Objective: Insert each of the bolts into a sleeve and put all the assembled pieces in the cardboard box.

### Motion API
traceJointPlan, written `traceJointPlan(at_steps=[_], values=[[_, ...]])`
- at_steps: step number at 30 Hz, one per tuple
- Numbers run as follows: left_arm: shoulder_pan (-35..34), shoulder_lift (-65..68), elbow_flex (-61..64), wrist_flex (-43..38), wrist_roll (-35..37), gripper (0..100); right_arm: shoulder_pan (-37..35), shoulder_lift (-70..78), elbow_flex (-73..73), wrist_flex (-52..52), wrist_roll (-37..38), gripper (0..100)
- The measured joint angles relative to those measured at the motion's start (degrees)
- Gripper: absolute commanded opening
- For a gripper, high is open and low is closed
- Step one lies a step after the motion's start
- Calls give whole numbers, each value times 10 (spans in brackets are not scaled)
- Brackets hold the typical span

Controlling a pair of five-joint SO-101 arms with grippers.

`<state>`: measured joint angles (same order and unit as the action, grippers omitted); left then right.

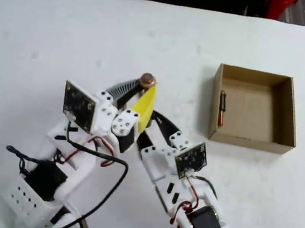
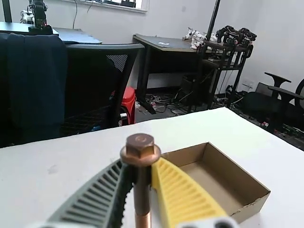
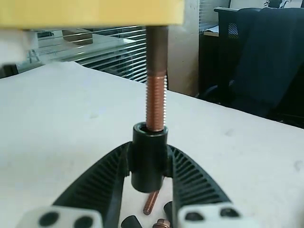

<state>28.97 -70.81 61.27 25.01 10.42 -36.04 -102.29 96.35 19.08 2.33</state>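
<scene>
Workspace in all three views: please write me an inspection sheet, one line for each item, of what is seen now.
Surface: white table, a few faint marks.
Job's things: bolt upright, its thread tip entering the black sleeve; loose bolt on the table below; one assembled piece lying in the cardboard box along a wall.
Clutter: nothing seen.
Grippers: left gripper shut on the bolt; right gripper shut on the black sleeve.
Cables: black cable and red wires run loose along the arms.
Surroundings: office chair and desks behind the table.
</scene>
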Motion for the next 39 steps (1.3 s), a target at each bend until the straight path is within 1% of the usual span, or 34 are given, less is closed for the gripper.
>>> traceJointPlan(at_steps=[10,16,18,21,24,27,32,34,39], values=[[0,0,5,0,0,24,2,0,0,0,0,17],[0,0,5,66,2,24,-2,0,0,0,0,17],[2,0,11,75,2,24,-2,0,0,0,0,17],[3,0,45,67,2,24,-2,0,0,0,-1,17],[4,0,72,38,2,24,2,1,0,0,-1,17],[4,0,77,20,3,24,3,1,0,0,-1,17],[4,0,77,17,3,24,3,1,0,0,-2,17],[4,0,77,17,3,44,3,1,0,0,-2,17],[4,0,77,17,3,163,3,1,0,0,-2,17]])
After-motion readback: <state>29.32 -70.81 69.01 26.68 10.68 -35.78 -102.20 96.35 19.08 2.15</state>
